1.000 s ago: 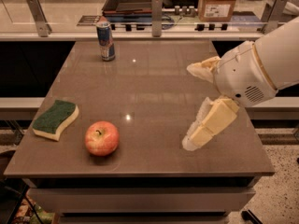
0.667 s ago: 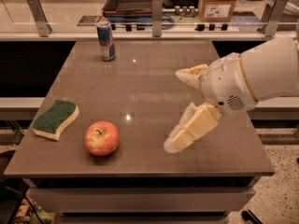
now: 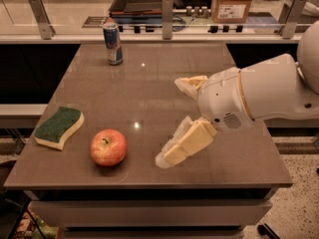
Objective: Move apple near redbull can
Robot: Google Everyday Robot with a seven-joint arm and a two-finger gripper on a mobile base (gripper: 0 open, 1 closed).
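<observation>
The red apple (image 3: 108, 147) with yellowish patches and a short stem sits on the brown table (image 3: 149, 91) near its front edge, left of centre. The blue and silver redbull can (image 3: 113, 44) stands upright at the table's far left. My gripper (image 3: 172, 121) is open and empty, its cream fingers spread wide, one finger (image 3: 189, 85) farther back and one (image 3: 182, 144) nearer the front. It hangs over the table to the right of the apple, a short gap away, and far from the can.
A green-topped yellow sponge (image 3: 59, 127) lies at the table's left edge, left of the apple. A counter with a dark tray (image 3: 142, 0), a cardboard box (image 3: 233, 2) and metal posts runs behind the table. My white arm (image 3: 269, 93) covers the table's right side.
My gripper has moved left across the table toward the apple, still open. The apple, can and sponge have not moved.
</observation>
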